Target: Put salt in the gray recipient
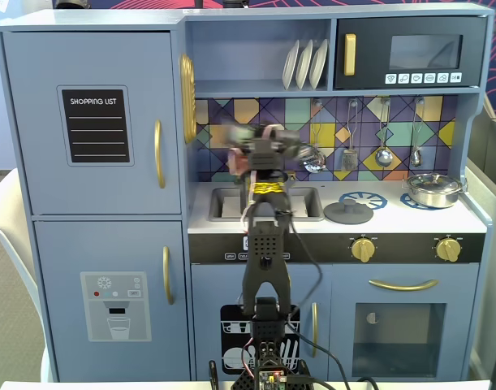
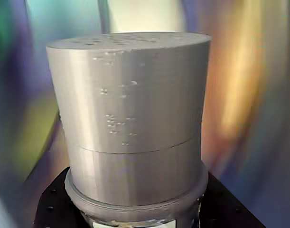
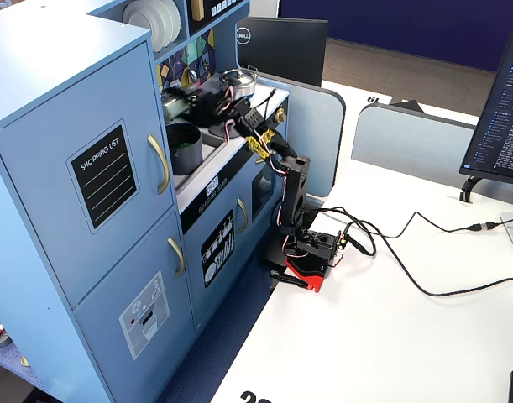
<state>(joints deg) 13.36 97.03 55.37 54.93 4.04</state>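
Note:
The salt (image 2: 130, 109), a gray cylindrical shaker with holes in its top, fills the wrist view. My gripper (image 2: 135, 211) is shut on its lower part, with a black jaw on each side. In a fixed view the gripper (image 1: 264, 145) is motion-blurred above the sink with the salt (image 1: 300, 150) held tilted. In the other fixed view the gripper (image 3: 207, 105) holds the salt (image 3: 174, 98) roughly sideways above the gray recipient (image 3: 185, 147), a dark pot with green inside at the counter's left end. In the front fixed view the pot is hidden behind the arm.
A flat gray lid (image 1: 348, 213) lies on the left burner, and a shiny steel pan (image 1: 433, 189) stands on the right burner. Utensils (image 1: 383, 154) hang on the tiled back wall. The fridge door (image 3: 88, 168) stands left of the pot. Cables (image 3: 407, 277) cross the white table.

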